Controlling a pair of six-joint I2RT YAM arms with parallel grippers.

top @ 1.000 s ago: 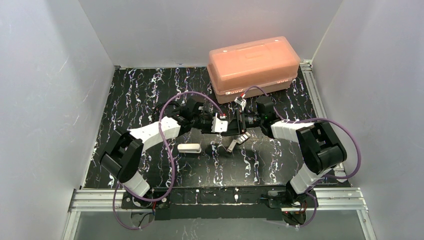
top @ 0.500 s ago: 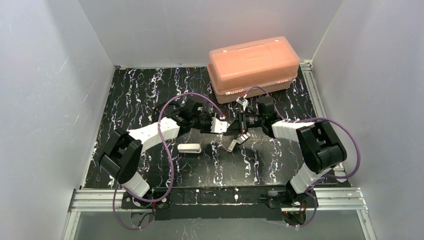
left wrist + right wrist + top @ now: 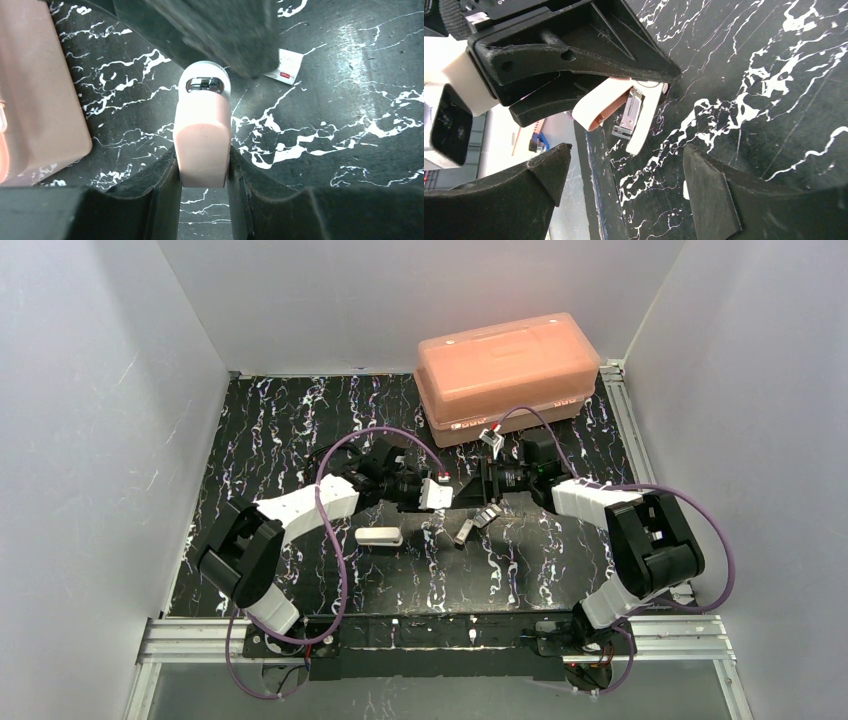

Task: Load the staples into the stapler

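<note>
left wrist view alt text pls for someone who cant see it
The left end effector grips a pink-topped white stapler, metal channel end pointing away, above a black marbled table. The blurred right end effector looms beyond; a white packet lies right.

We find the stapler (image 3: 202, 140) over the counter's (image 3: 300, 420) middle, a box (image 3: 505, 375) behind it, staples (image 3: 463, 531) just in front.

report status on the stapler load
Left gripper: jaws shut on stapler, hinged open. Right gripper: jaws open, empty, facing it. Staples on the mat. Nothing in the way.
</note>
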